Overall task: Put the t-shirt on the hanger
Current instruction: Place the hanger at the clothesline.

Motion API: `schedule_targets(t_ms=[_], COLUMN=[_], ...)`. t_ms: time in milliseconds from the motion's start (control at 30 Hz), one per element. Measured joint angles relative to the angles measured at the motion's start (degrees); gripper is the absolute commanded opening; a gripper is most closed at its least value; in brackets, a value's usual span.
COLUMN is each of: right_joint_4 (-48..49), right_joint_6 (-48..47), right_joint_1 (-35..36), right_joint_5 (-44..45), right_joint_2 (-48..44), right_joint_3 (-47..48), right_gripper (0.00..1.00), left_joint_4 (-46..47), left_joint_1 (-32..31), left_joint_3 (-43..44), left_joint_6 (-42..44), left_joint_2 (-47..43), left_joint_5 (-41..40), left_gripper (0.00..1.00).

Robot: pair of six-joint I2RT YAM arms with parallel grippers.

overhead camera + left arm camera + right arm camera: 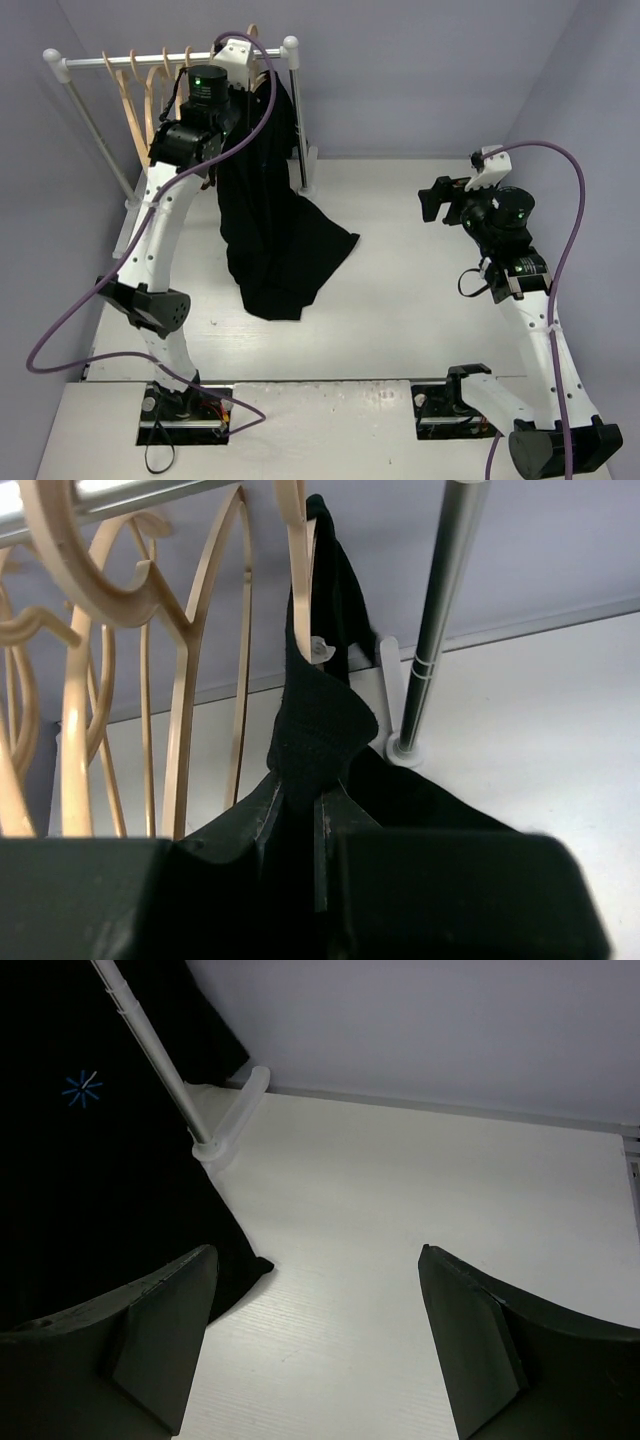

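The black t-shirt (275,230) hangs from the far right end of the rack, its lower part pooled on the table. In the left wrist view the t-shirt (320,720) is draped over a tan wooden hanger (296,540) at the rail. My left gripper (298,798) is shut on a fold of the shirt just below that hanger; in the top view the left gripper (245,70) is raised at the rail. My right gripper (435,200) is open and empty above the table, to the right of the shirt. The right wrist view shows the right gripper (315,1260) and the shirt's blue mark (82,1088).
Several more identical hangers (150,90) hang on the rail (130,60) left of the shirt, also in the left wrist view (190,680). The rack's right post (440,620) and its foot (235,1110) stand beside the shirt. Grey walls enclose the white table (420,290).
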Motion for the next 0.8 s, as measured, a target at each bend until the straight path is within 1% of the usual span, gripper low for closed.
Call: schedule_targets(t_ms=[133, 233, 267, 300, 367, 433, 500, 533, 567, 600, 633, 700, 800], right_joint_4=[0.12, 0.14, 0.14, 0.14, 0.07, 0.11, 0.06, 0.01, 0.01, -0.03, -0.09, -0.19, -0.34], right_joint_6=[-0.02, -0.04, -0.04, -0.06, -0.12, -0.22, -0.27, -0.29, -0.31, -0.32, -0.37, -0.71, -1.79], right_joint_1=[0.16, 0.16, 0.16, 0.16, 0.16, 0.16, 0.16, 0.16, 0.16, 0.16, 0.16, 0.16, 0.16], right_joint_5=[-0.38, -0.53, -0.6, -0.64, -0.67, -0.67, -0.66, -0.65, -0.62, -0.45, -0.24, 0.33, 1.98], right_joint_2=[-1.32, -1.96, -2.03, -2.13, -2.18, -2.3, -2.44, -2.47, -2.54, -2.68, -2.93, -3.85, -7.0], right_joint_3=[-1.2, -2.15, -2.38, -2.57, -2.81, -3.07, -3.28, -3.34, -3.38, -3.44, -3.48, -3.56, -3.76], right_gripper=[0.79, 0.79, 0.79, 0.79, 0.79, 0.79, 0.8, 0.8, 0.82, 0.86, 0.92, 0.99, 1.0], left_joint_4=[1.57, 3.49, 3.91, 5.13, 7.33, 8.46, 8.73, 8.64, 8.7, 8.73, 8.71, 8.65, 7.95], left_joint_1=[0.25, 0.26, 0.26, 0.26, 0.26, 0.26, 0.26, 0.26, 0.26, 0.26, 0.26, 0.26, 0.26], left_joint_3=[0.34, -2.37, -3.29, -4.79, -8.57, -11.81, -14.09, -14.89, -15.24, -15.59, -15.99, -17.22, -20.61], left_joint_6=[-0.38, -0.83, -1.09, -1.34, -1.67, -1.88, -1.32, -1.03, -0.84, -0.46, -0.05, 0.67, 1.19], left_joint_2=[2.93, 3.07, 3.07, 2.8, 1.65, 0.24, -1.39, -2.32, -3.36, -4.63, -6.17, -10.44, -19.44], left_joint_5=[-0.49, -0.47, -0.45, -0.43, -0.26, -0.1, 0.08, 0.14, 0.17, 0.28, 0.36, 0.36, -0.29], left_gripper=[0.0, 0.0, 0.02, 0.08, 0.31, 0.44, 0.54, 0.57, 0.7, 0.76, 0.76, 0.77, 0.77])
